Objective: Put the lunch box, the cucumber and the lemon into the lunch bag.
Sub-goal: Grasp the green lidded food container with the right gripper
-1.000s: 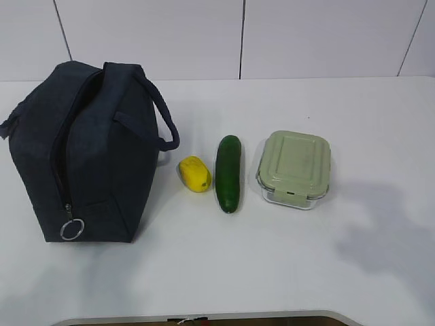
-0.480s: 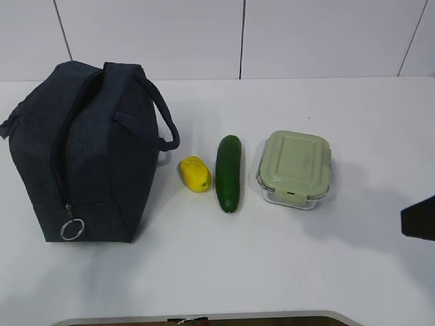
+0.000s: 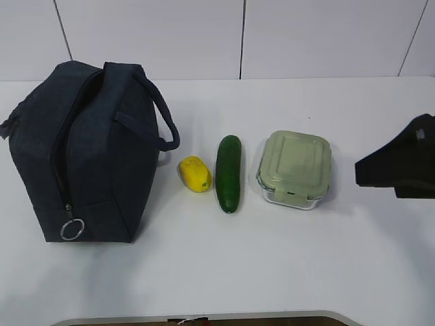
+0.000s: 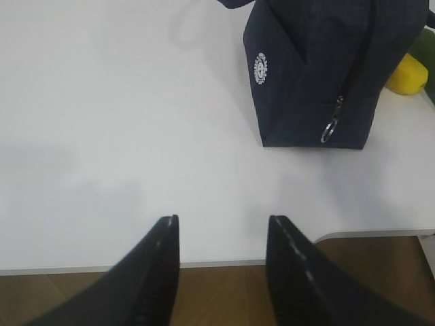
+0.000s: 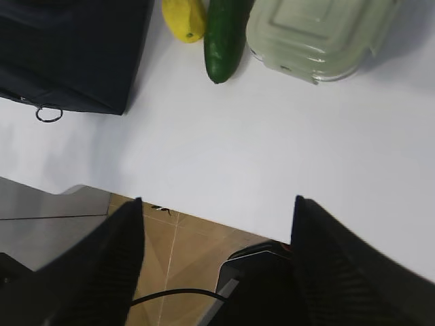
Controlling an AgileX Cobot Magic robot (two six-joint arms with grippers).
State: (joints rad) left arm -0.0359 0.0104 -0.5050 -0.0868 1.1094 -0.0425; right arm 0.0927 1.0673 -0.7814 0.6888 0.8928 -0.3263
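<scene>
The navy lunch bag stands at the left of the white table, zipper open, silver ring pull low on its front. To its right lie the yellow lemon, the dark green cucumber and the lunch box with its sage-green lid. My right gripper is open and empty, above the table's right part; its arm shows at the right edge, right of the lunch box. My left gripper is open and empty, in front of the bag. The right wrist view shows lemon, cucumber and box.
The white table ends in a front edge with a rounded corner. Brown floor and a black cable lie below it. A white panelled wall stands behind the table.
My right arm has come in from the right edge of the exterior view, moving up and left toward the lunch box. The objects have not moved.
</scene>
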